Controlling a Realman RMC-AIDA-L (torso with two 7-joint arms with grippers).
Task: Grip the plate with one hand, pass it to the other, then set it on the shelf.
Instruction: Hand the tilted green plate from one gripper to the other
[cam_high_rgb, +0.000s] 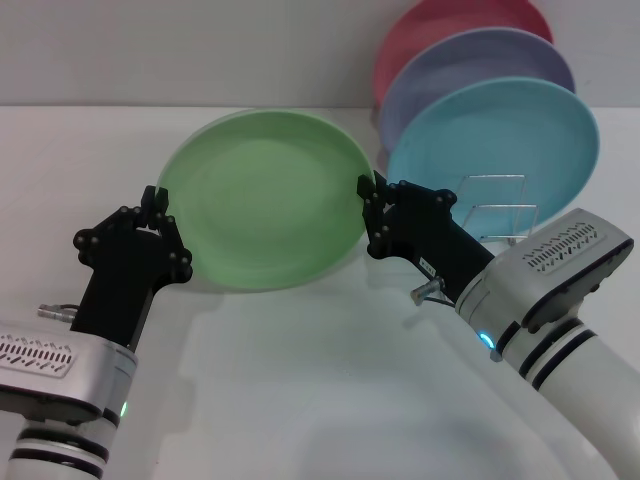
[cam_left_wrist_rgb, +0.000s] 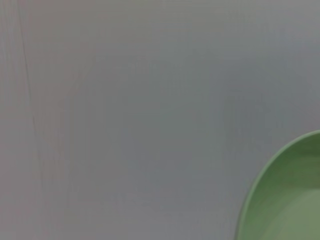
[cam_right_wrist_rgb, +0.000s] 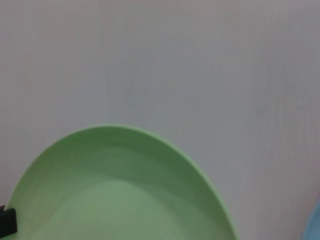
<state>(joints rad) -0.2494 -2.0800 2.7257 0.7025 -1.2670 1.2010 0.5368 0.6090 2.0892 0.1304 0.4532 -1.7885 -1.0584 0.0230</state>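
Observation:
The light-green plate hangs tilted above the white table, held between both arms. My left gripper is at the plate's left rim, its fingertips closed on the edge. At the right rim my right gripper pinches the edge in the same way. The left wrist view catches only a corner of the plate. Its far rim and inner face fill the lower half of the right wrist view. The shelf, a small silver wire rack, stands just right of the right gripper.
A sky-blue plate, a lavender plate and a pink plate stand on edge in the rack at the back right. The white table runs forward between my two arms.

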